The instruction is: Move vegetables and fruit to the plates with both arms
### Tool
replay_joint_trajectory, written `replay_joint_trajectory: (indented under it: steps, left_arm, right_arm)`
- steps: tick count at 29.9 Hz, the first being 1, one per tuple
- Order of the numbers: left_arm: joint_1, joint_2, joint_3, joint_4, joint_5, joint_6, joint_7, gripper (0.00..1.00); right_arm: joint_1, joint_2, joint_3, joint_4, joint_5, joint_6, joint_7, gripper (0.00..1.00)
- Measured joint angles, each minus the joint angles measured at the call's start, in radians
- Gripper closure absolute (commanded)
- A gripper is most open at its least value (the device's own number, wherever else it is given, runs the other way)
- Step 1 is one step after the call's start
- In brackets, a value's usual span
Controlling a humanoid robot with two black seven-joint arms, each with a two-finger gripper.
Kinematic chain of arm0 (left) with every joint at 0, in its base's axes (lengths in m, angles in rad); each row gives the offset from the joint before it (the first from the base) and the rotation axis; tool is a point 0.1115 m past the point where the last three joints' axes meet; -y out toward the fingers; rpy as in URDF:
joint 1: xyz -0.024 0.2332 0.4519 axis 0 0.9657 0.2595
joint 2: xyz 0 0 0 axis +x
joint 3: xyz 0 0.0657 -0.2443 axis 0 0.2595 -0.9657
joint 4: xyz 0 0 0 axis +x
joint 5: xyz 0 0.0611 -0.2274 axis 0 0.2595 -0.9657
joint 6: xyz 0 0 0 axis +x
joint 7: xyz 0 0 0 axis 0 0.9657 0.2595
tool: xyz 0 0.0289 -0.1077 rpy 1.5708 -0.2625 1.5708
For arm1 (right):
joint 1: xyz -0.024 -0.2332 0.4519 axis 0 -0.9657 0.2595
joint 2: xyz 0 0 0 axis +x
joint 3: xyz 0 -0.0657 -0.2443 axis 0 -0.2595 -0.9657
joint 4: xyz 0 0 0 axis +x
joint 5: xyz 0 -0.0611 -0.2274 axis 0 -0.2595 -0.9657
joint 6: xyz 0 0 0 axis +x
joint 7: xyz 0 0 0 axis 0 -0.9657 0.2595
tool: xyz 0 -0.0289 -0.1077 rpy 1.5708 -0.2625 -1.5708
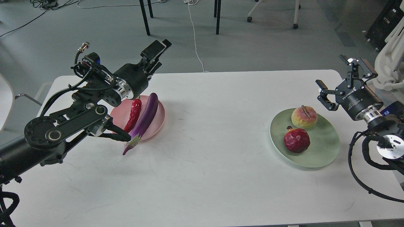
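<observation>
The purple eggplant (pixel 145 116) lies across the pink plate (pixel 158 122), its cap end hanging over the plate's front rim onto the white table (pixel 205 151). The red chili pepper (pixel 134 110) lies on the plate beside it, to its left. My left gripper (pixel 159 47) is raised above and behind the plate, open and empty. The peach-like fruit (pixel 304 116) and the dark red pomegranate (pixel 296 139) sit on the pale green plate (pixel 325 149). My right gripper (pixel 329 69) is open and empty, raised behind and to the right of the green plate.
My left arm's elbow link (pixel 63 129) hangs low just left of the pink plate. White equipment (pixel 389 63) stands off the table's right edge. Black table legs (pixel 144 17) and cables are on the floor beyond the table.
</observation>
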Motion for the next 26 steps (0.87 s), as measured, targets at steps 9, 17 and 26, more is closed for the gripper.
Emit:
replay_joint_trajectory:
  steps: [9, 17, 26]
  left_arm:
    - [0.284, -0.146, -0.387, -0.007, -0.001, -0.07, -0.008, 0.02]
    - [0.452, -0.296, -0.568, 0.006, 0.037, -0.201, -0.01, 0.02]
    - [0.506, -0.378, -0.626, 0.007, 0.08, -0.209, -0.023, 0.02]
  right_arm:
    - [0.118, 0.141, -0.003, 0.007, -0.002, -0.065, 0.0, 0.01]
    - [0.117, 0.208, -0.058, 0.008, -0.04, -0.134, 0.0, 0.01]
    - [0.115, 0.248, -0.088, 0.023, -0.095, -0.201, 0.0, 0.01]
